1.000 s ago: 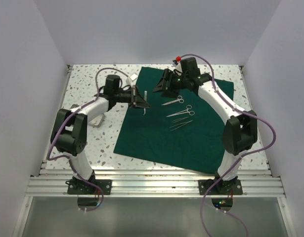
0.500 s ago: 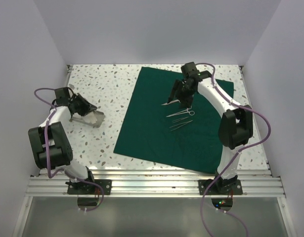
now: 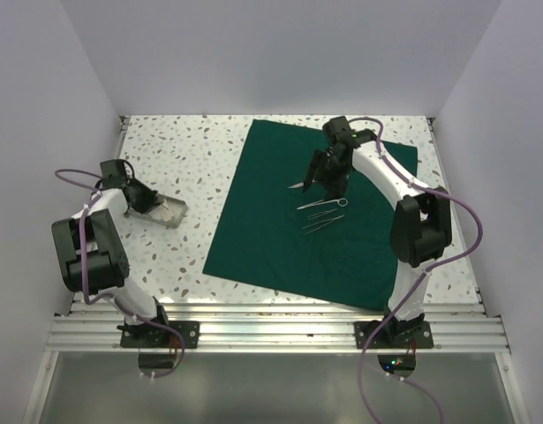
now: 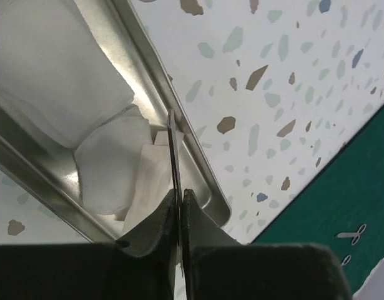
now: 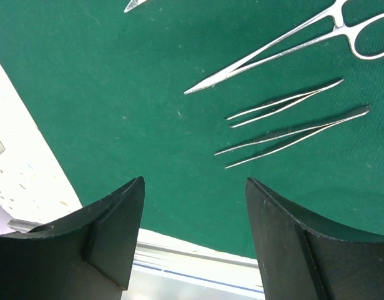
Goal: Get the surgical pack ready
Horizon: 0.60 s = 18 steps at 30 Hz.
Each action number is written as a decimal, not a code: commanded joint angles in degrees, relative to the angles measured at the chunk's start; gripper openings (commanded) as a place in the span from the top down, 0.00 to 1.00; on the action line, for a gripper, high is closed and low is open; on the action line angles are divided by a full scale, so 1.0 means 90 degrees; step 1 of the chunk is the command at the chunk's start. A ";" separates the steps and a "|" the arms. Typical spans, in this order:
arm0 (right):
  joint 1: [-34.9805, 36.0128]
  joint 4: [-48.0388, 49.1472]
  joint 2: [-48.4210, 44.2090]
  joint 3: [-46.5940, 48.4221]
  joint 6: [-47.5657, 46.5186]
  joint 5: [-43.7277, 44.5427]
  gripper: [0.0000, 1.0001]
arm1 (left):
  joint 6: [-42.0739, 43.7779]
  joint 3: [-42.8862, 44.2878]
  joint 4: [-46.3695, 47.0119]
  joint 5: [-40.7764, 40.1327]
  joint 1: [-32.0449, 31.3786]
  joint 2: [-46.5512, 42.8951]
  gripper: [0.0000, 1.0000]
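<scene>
Left gripper pinched on thin edge-on metal instrument over shiny metal tray for loading; right gripper spread wide above slim steel forceps on dark green cloth drape, presumably next pick.

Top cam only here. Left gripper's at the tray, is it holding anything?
Observer: Yes. The left gripper is pinched shut on a thin strip, seen edge-on over the tray. I cannot tell what it is.
Operator: Tray contents?
Observer: Several white gauze pieces lying inside.
Operator: Right gripper loaded?
Observer: No. The right gripper is open and empty above the drape, with forceps lying beyond its fingers.
</scene>
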 commanded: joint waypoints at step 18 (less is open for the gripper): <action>-0.0434 0.0249 0.0313 -0.0997 0.1518 0.0212 0.37 | -0.0195 0.0376 -0.0206 0.0040 0.0068 -0.0264 0.44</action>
